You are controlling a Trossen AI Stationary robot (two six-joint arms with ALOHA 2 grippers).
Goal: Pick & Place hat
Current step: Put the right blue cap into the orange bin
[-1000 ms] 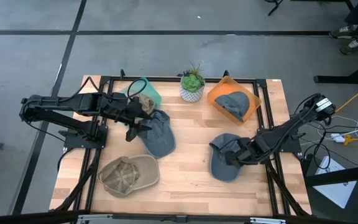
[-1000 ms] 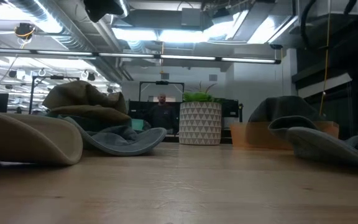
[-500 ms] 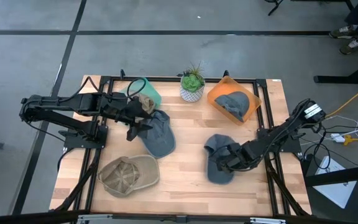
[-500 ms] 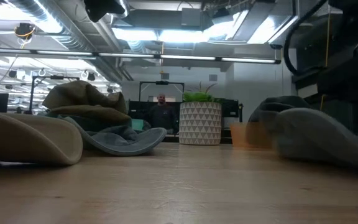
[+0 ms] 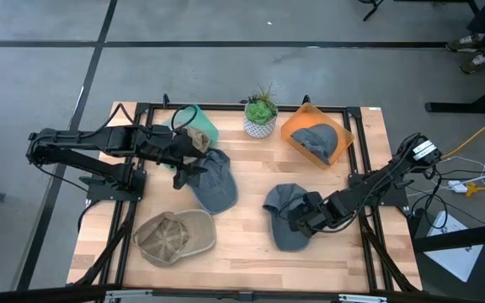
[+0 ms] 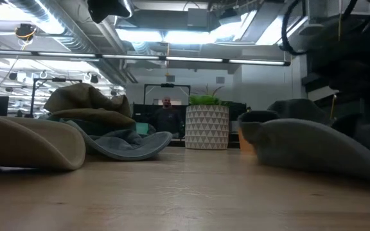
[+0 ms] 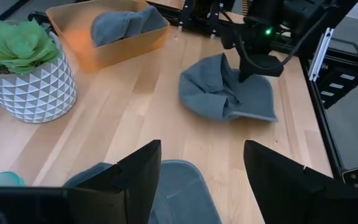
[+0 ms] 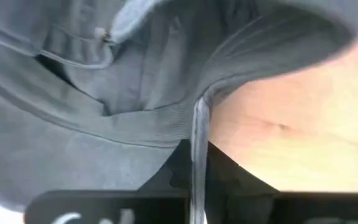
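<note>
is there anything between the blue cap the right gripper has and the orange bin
Nothing visible does. The right gripper is shut on the blue cap, and bare wood lies between it and the orange bin. That bin already holds a grey cap.

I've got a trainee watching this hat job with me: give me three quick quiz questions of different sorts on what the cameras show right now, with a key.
1. True or false: the right gripper is shut on the blue cap.
2. Multiple choice: what lies in the orange bin? A) a tan cap B) a blue-grey cap C) a plant
3. Fill in: the potted plant stands between the orange bin and the ____ bin.

Key:
1. True; the right wrist view shows cloth pinched between its fingers.
2. B, the binned cap.
3. Green: the green bin, near the left gripper, which is open.
</note>
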